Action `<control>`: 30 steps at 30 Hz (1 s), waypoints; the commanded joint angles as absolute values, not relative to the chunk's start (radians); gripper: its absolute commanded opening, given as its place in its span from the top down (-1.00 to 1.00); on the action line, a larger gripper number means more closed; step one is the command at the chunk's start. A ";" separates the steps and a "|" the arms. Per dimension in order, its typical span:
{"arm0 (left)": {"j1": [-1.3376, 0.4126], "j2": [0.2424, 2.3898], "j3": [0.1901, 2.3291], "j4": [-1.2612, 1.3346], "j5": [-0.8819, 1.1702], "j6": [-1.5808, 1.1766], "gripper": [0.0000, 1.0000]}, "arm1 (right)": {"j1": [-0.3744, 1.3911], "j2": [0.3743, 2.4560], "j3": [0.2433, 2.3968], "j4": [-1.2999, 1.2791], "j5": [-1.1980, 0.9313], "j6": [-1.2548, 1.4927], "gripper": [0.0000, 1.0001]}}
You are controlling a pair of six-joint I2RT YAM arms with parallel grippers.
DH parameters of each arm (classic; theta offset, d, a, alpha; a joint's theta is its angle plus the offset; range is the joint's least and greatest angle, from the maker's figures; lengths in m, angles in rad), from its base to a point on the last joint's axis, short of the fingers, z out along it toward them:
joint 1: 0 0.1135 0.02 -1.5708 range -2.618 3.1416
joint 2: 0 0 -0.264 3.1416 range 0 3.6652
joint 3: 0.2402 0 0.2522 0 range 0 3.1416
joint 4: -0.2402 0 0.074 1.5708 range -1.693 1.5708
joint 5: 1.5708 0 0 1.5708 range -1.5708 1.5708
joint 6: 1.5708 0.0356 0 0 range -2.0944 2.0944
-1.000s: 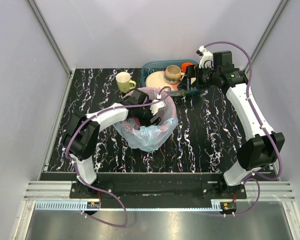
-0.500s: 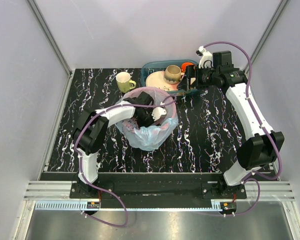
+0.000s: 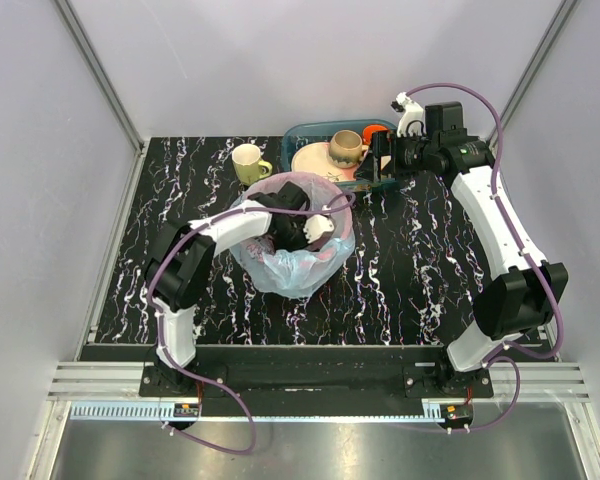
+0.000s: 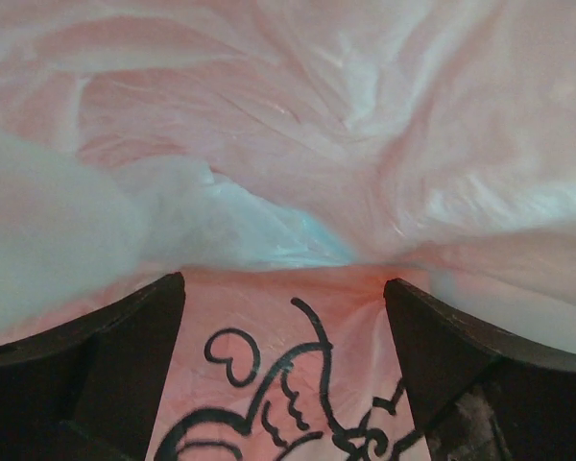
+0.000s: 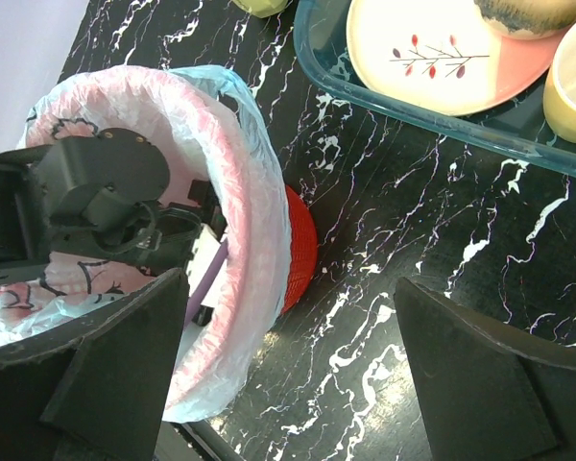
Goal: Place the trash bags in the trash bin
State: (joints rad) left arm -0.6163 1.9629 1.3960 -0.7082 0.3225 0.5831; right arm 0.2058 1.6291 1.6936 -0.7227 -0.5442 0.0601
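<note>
The light-blue trash bag [image 3: 290,272] with pink and dark prints is draped over the red mesh trash bin [image 5: 303,252], its opening spread round the rim. My left gripper [image 3: 306,232] is down inside the bag. In the left wrist view it [image 4: 283,331] is open, with printed plastic [image 4: 317,144] lying between the wide-apart fingers. The right wrist view shows the bag [image 5: 245,182] and the left gripper's body [image 5: 106,187] inside it. My right gripper [image 3: 378,166] hovers open and empty by the tray, right of the bin [image 5: 288,370].
A teal dish tray [image 3: 308,132] stands behind the bin, holding a plate [image 3: 313,160] and a brown cup [image 3: 345,148]. A yellow-green mug [image 3: 247,163] stands left of the tray. The tray rim [image 5: 413,123] lies close to the right gripper.
The left arm has swung its elbow inward and pushed the gripper deeper into the bag. The bag's opening has spread rounder over the bin. The right arm has hardly moved.
</note>
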 commanded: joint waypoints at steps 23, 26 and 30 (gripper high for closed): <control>-0.624 1.735 1.597 -1.011 0.307 0.825 -0.20 | 0.379 1.700 1.730 -0.810 -0.431 -0.028 -0.40; -0.624 1.752 1.537 -1.035 0.261 0.876 -0.18 | 0.383 1.735 1.762 -0.845 -0.423 -0.031 -0.35; -0.624 1.770 1.454 -0.987 0.213 0.914 -0.19 | 0.388 1.755 1.758 -0.845 -0.445 -0.035 -0.17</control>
